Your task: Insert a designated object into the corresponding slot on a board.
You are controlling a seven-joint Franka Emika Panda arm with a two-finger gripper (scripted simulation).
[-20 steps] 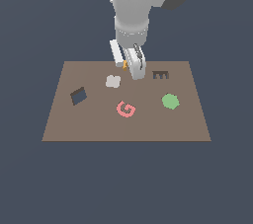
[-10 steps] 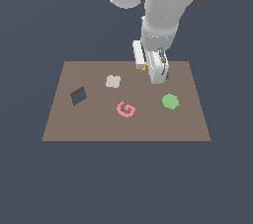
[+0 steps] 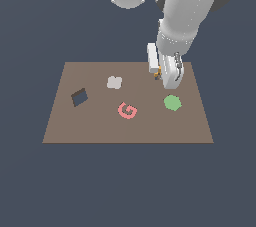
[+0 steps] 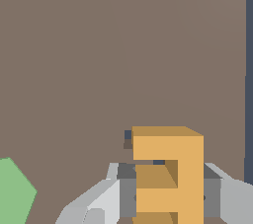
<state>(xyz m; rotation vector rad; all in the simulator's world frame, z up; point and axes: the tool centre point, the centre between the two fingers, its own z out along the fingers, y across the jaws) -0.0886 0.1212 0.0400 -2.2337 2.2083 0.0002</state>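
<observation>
We see the gripper [image 3: 163, 72] low over the brown board [image 3: 100, 126], near its far edge toward the exterior view's right corner. In the wrist view its two fingers [image 4: 111, 196] are pinched against the sides of the orange E-shaped block [image 4: 168, 173], one on each flank. In the exterior view only a sliver of that block [image 3: 157, 75] shows between the white fingers. We cannot make out the E-shaped slot in either view; a small dark patch shows just beside the block's upper corner in the wrist view, too little to identify. On the board lie a pink letter G [image 3: 127, 110] near the middle, a green piece [image 3: 172, 102] just in front of the gripper, a pale grey piece [image 3: 114, 82], and a dark square recess [image 3: 79, 97] toward the left edge.
</observation>
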